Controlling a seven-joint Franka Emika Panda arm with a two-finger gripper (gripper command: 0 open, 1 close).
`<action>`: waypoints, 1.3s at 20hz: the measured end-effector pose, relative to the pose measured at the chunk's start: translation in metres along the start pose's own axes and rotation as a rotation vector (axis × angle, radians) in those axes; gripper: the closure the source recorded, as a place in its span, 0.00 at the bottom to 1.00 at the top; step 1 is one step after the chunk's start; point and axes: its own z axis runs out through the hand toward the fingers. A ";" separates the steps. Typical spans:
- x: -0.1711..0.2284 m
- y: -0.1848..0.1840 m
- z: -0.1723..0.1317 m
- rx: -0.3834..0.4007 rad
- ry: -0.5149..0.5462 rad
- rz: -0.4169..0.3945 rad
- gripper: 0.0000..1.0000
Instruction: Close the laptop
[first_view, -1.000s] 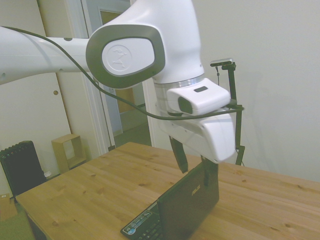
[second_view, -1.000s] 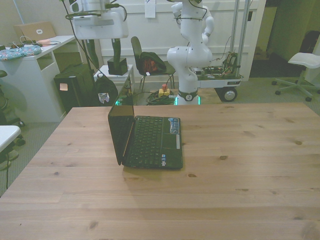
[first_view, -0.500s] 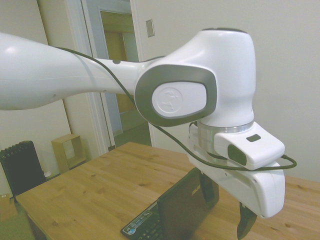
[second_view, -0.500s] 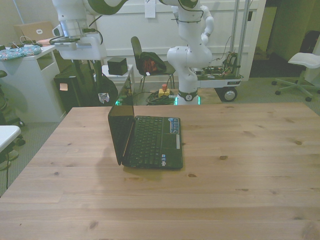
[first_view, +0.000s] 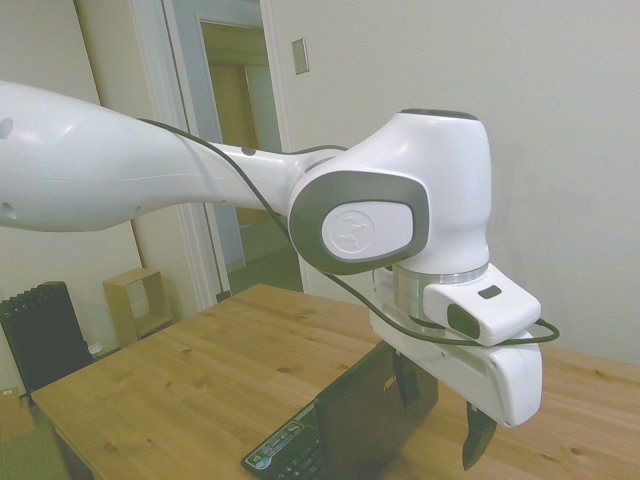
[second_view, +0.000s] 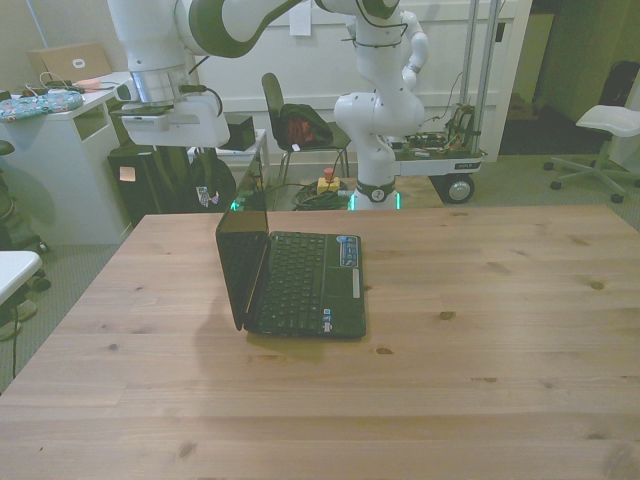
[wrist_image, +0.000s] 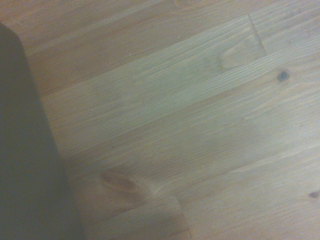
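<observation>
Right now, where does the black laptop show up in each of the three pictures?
Side view: the laptop is at the bottom middle, lid back facing the camera, under the gripper.
Front view: the laptop stands open, left of centre on the table.
Wrist view: a dark blurred shape at one edge, probably its lid.
Shared landmark: the wooden table.

This place is a robotics lab. Behind the wooden table (second_view: 500, 330) a second white robot arm (second_view: 385, 90) stands on a wheeled cart (second_view: 440, 160) with cables, and near it are a chair (second_view: 300, 125), a white desk (second_view: 60, 150) and a swivel office chair (second_view: 605, 135).
</observation>
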 end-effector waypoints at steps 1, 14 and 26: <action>0.000 0.000 0.000 0.000 0.000 0.000 1.00; -0.005 -0.009 -0.002 0.003 0.003 -0.018 1.00; -0.040 -0.041 0.007 0.018 -0.004 -0.076 1.00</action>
